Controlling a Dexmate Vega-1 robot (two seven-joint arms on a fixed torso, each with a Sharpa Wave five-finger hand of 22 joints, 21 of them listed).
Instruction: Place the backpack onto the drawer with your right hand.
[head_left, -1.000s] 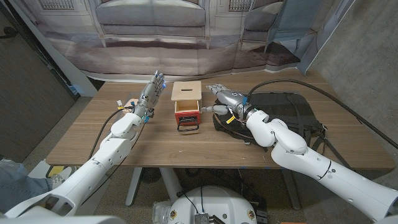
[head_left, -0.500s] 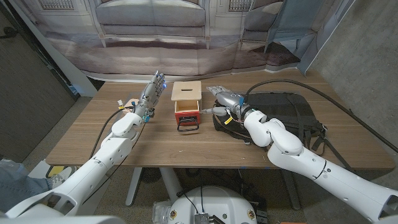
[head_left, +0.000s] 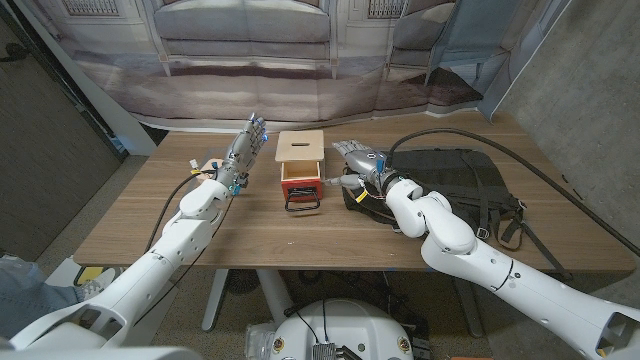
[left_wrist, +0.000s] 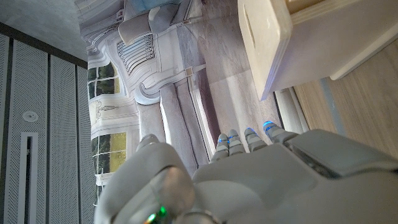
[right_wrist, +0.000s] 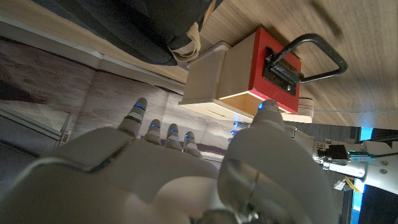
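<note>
A black backpack (head_left: 455, 180) lies on the wooden table to the right of a small wooden drawer box (head_left: 300, 158) with a red front and a black handle. My right hand (head_left: 362, 160) hovers between the box and the backpack's left end, fingers spread, holding nothing. The right wrist view shows the box (right_wrist: 245, 78) and part of the backpack (right_wrist: 149, 28) beyond my fingers. Left of the box my left hand (head_left: 243, 148) points level, forward, with fingers straight, also holding nothing. The box's pale side (left_wrist: 292, 37) appears in the left wrist view.
Black straps (head_left: 505, 215) trail from the backpack toward the table's right front. A thick black cable (head_left: 520, 150) arcs over the backpack to my right arm. A curtain backdrop hangs behind the table (head_left: 150, 215).
My right hand has shifted slightly back and left, toward the drawer box, with its fingers slightly lower. The left arm, the box and the backpack have not moved.
</note>
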